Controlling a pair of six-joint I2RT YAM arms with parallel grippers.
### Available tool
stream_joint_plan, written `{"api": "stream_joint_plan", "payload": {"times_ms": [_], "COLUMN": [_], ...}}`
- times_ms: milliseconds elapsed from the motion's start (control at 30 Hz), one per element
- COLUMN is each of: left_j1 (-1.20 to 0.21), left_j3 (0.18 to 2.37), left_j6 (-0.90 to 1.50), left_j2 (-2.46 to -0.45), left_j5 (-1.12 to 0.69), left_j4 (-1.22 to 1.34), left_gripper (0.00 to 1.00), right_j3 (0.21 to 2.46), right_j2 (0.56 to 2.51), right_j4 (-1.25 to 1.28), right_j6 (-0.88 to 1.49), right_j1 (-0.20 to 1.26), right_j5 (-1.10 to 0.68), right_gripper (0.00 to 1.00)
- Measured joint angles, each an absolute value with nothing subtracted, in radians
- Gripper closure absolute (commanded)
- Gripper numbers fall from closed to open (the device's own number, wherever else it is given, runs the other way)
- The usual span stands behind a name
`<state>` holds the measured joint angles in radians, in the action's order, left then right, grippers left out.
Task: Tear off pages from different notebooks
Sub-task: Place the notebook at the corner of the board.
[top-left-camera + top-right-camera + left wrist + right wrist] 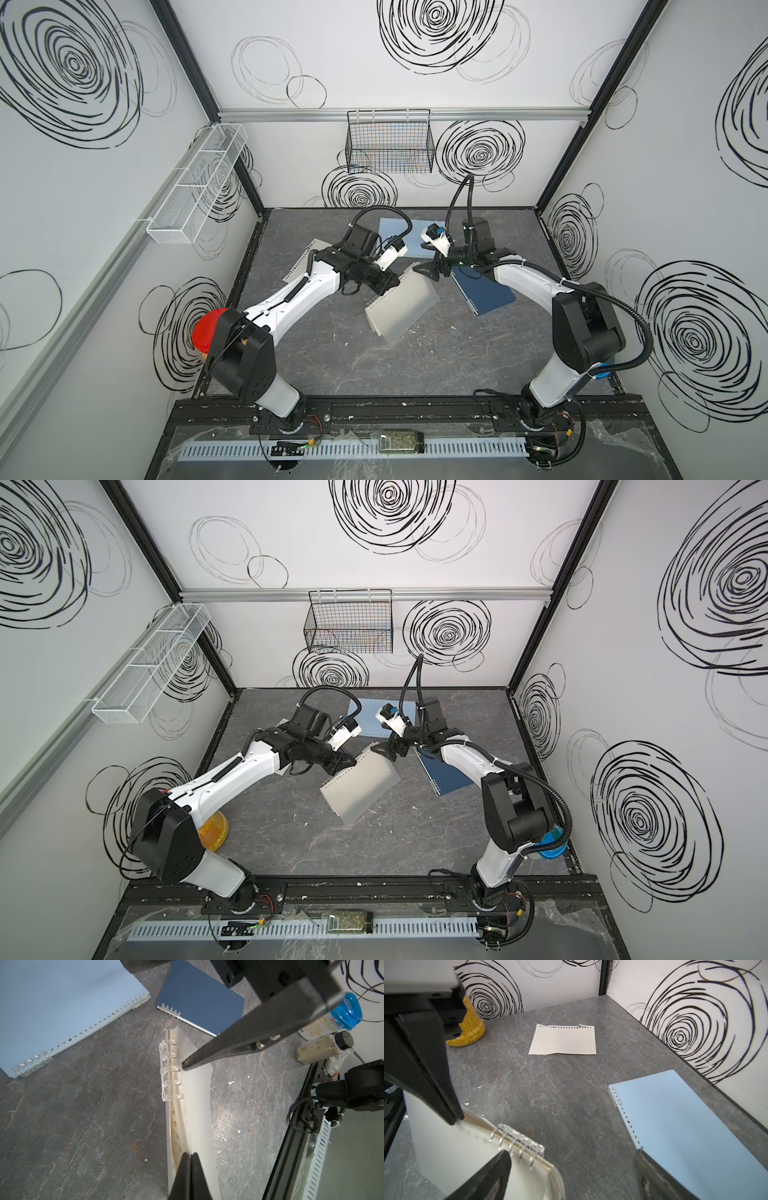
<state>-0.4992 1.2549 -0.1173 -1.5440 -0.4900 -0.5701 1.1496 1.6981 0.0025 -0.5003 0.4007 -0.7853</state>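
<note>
Gripping the clear-covered notebook (401,309) near its holed edge, the left gripper (190,1156) is clamped tight and holds it tilted off the table (415,365); the right gripper (432,272) is spread wide, grasping nothing, one fingertip (187,1065) at the ring binding; the light-blue notebook (685,1126) lies flat at the back; the navy notebook (484,293) lies under the right arm; one loose lined page (563,1040) lies flat behind the left arm.

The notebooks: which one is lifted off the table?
The clear-covered notebook, pinched in the left end effector, up in the air; the light-blue notebook and navy notebook lie flat.
</note>
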Motion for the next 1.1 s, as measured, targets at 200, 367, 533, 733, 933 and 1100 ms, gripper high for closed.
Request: {"api": "stream_joint_plan", "payload": {"times_ms": [200,367,533,733,933,1100], "left_j1": [-0.491,-0.49,-0.488,-0.467,-0.439,-0.424], "left_j3": [1.27,1.283,1.288,1.289,1.289,1.291], "left_j6": [-0.128,-0.139,-0.15,-0.158,-0.158,-0.158], "left_j2": [-1.525,-1.523,-1.512,-1.499,-1.496,-1.496], "left_j5": [-0.496,-0.516,-0.542,-0.567,-0.585,-0.58], "left_j4": [-0.578,-0.581,-0.583,-0.587,-0.587,-0.59], "left_gripper": [1.0,1.0,1.0,1.0,1.0,1.0], "right_j3": [1.099,1.065,1.064,1.072,1.112,1.137], "right_j2": [1.698,1.695,1.679,1.674,1.674,1.674], "right_j4": [0.006,0.01,0.02,0.012,-0.024,-0.076], "right_j6": [-0.501,-0.489,-0.473,-0.459,-0.442,-0.437], "right_j1": [0.404,0.413,0.418,0.419,0.419,0.418], "right_j5": [-0.847,-0.888,-0.926,-0.962,-0.979,-1.003], "right_gripper": [0.1,0.13,0.19,0.4,0.68,1.0]}}
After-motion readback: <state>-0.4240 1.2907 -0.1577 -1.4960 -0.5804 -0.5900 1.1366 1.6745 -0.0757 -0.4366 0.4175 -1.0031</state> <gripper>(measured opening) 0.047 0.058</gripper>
